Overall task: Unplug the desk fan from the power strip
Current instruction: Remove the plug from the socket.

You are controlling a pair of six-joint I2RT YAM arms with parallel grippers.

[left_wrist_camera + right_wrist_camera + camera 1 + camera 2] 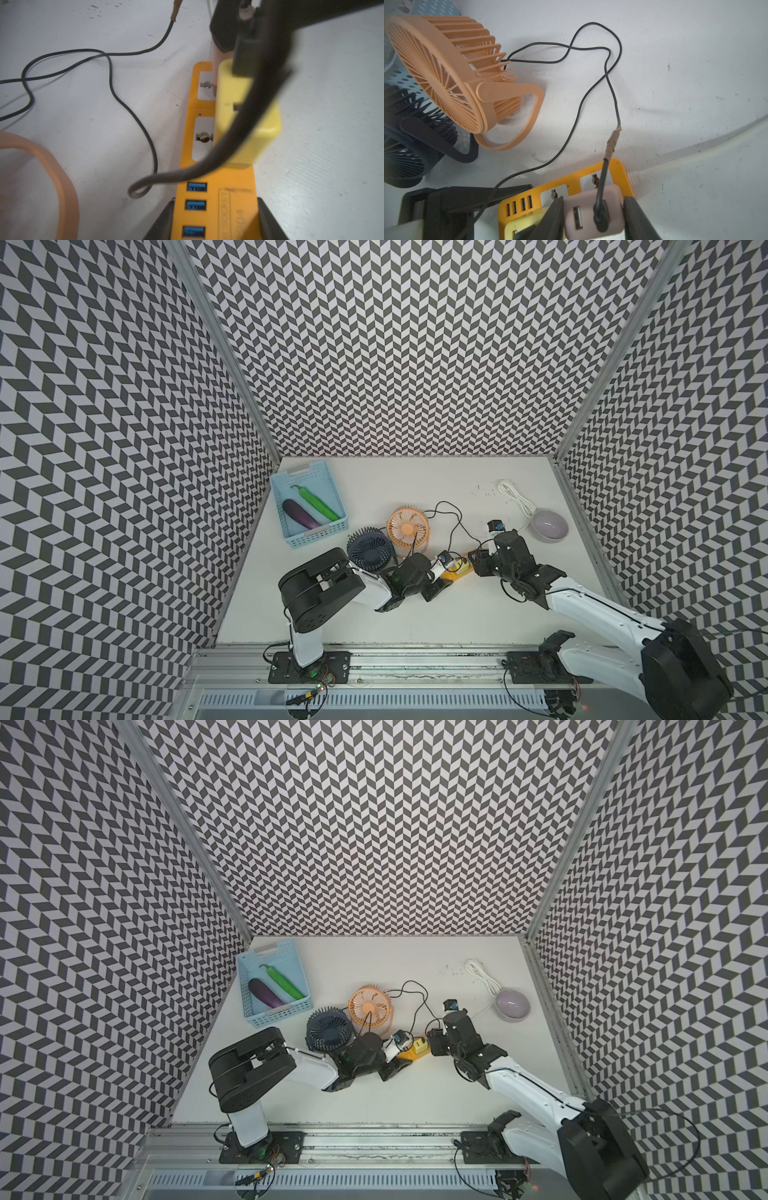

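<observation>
Top views both show a white worktop (pixel 415 614) with the orange-yellow power strip (pixel 449 576) lying near its middle, between the two arms. The left gripper (pixel 441 581) sits low over the strip's near end and the right gripper (pixel 478 563) meets its far end. An orange fan (pixel 407 526) and a navy fan (pixel 371 549) stand just behind the strip, touching or nearly so. A blue basket (pixel 316 537) in the far left corner holds an aubergine (pixel 300 514) and a long green pepper (pixel 320 502). A pale bowl (pixel 540 535) sits at the right, with a coiled white cord (pixel 515 497) behind it. Left wrist view: the left gripper's dark fingers (pixel 164 220) are clamped against both long sides of the power strip at its end with the blue USB ports. A yellow adapter (pixel 247 128) sits in the nearer white-faced socket with a black cable draped over it. Beyond it the edge of a pink adapter (pixel 216 62) stands at the far socket. Right wrist view: the right gripper is clenched on the pink adapter, one finger (pixel 552 220) pressed to each side. A black plug (pixel 601 216) is seated in the adapter's face. Its cable, wrapped with tape just above the strip, loops across the worktop toward the back of the orange fan. Whether the adapter's pins are still in the socket I cannot tell. The white cord leaves the strip's end beside this gripper.
</observation>
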